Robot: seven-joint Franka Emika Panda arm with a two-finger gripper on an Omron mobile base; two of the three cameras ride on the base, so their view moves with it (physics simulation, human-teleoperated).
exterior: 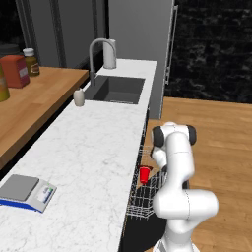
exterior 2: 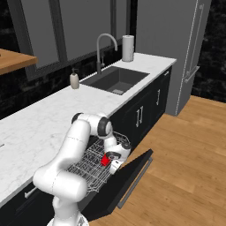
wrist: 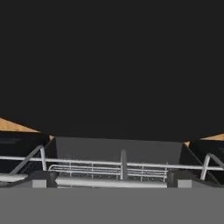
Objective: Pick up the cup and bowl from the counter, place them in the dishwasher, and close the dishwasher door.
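**Cup in the rack; bowl not yet located**

The cup (exterior 2: 105, 160), red, sits in the white wire rack (exterior 2: 90, 165) of the dishwasher (exterior: 140, 197), which is pulled out over the lowered dishwasher door (exterior 2: 128, 178). I judge the cup step complete. My gripper (exterior 2: 114, 164) is just beside the cup, low over the rack, with the jaws spread wide and nothing held; the hand view looks along the rack wires into the black interior.

Next step: push the rack into the dishwasher, then close the door. I cannot find the bowl on the counter (exterior: 93, 152), so I judge that the arm must stay low at the rack and push it in.

Surroundings, in order: wooden floor (exterior 2: 185, 167), tall grey refrigerator (exterior 2: 185, 53), marble counter, sink (exterior 2: 115, 80) with faucet (exterior 2: 105, 50), kitchen scale (exterior: 25, 192), soap dispenser (exterior 2: 74, 80).
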